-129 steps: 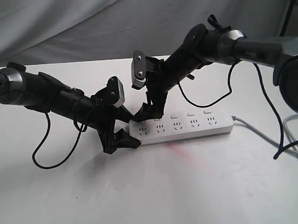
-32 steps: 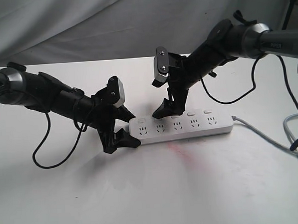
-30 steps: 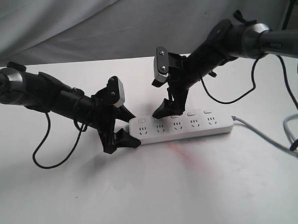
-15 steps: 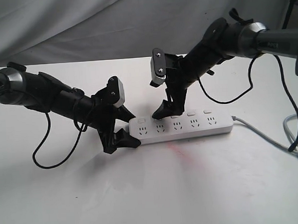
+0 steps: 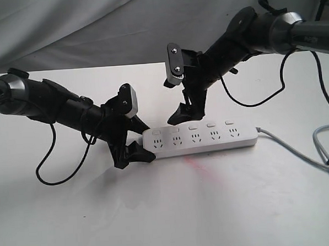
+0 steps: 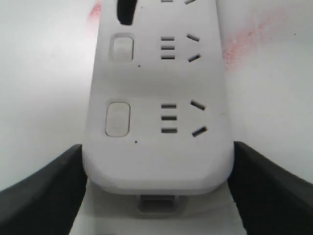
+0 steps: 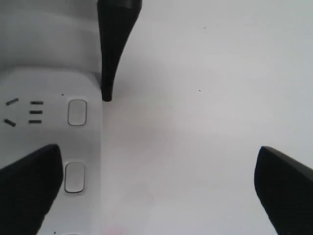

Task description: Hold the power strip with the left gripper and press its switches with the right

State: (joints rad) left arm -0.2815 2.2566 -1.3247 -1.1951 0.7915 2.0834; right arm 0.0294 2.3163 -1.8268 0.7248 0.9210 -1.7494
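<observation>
The white power strip (image 5: 201,138) lies on the white table, its grey cable (image 5: 290,148) running off right. My left gripper (image 5: 135,142) is shut on the strip's left end; in the left wrist view its black fingers (image 6: 41,193) press both sides of the power strip (image 6: 156,161). The switches (image 5: 193,126) form a row along the far edge, and two of these switches (image 6: 117,119) show in the left wrist view. My right gripper (image 5: 186,111) hangs open just above the second switch, touching nothing. The right wrist view shows its gripper (image 7: 156,196) spread wide beside two switches (image 7: 77,112).
A pink smear (image 5: 197,165) marks the table in front of the strip. Black arm cables (image 5: 50,162) loop at the left, and grey and black leads (image 5: 326,147) lie at the right edge. A grey cloth (image 5: 93,27) hangs behind.
My right gripper went from the first switch to the second, then rose off the strip in the last half second. The left gripper and strip have stayed still.
</observation>
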